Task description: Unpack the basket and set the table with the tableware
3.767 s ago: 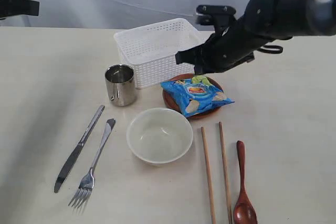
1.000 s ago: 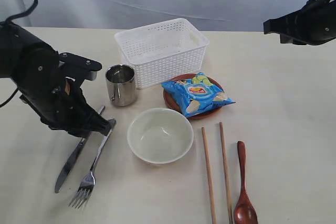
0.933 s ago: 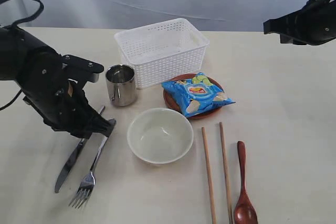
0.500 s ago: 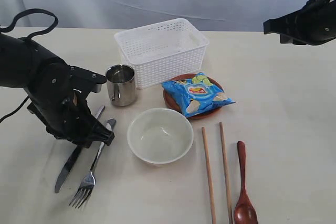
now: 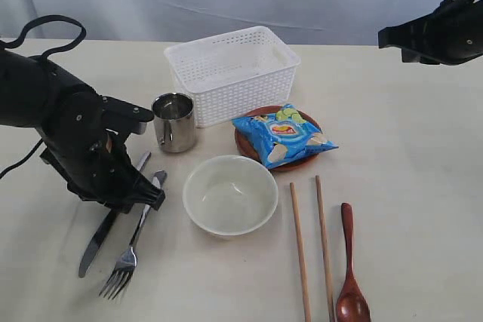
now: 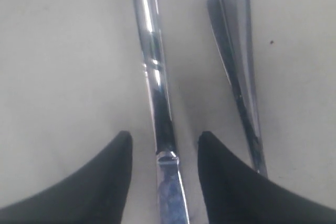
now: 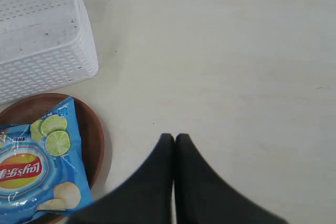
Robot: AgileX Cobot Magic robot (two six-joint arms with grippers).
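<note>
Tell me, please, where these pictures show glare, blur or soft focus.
Left wrist view: bright glare streaks run along the knife, and the left gripper's fingers look soft-edged. Right wrist view: the right gripper's fingers, shut, are blurred, while the basket is sharp. Exterior view: even, soft light, everything in focus, with reflections on the steel cup.

Both arms are matte black all over and pretty chunky. The bulky black left arm (image 5: pixel 75 137) has a thin black cable (image 5: pixel 53 18) looping off its back, and the black right arm (image 5: pixel 438 32) looks like the same build. Up close, the left gripper (image 6: pixel 164 139) has smooth black wedge fingers (image 6: pixel 105 187) tapering to rounded tips, and it's the same deal on the right gripper (image 7: pixel 175 137).
</note>
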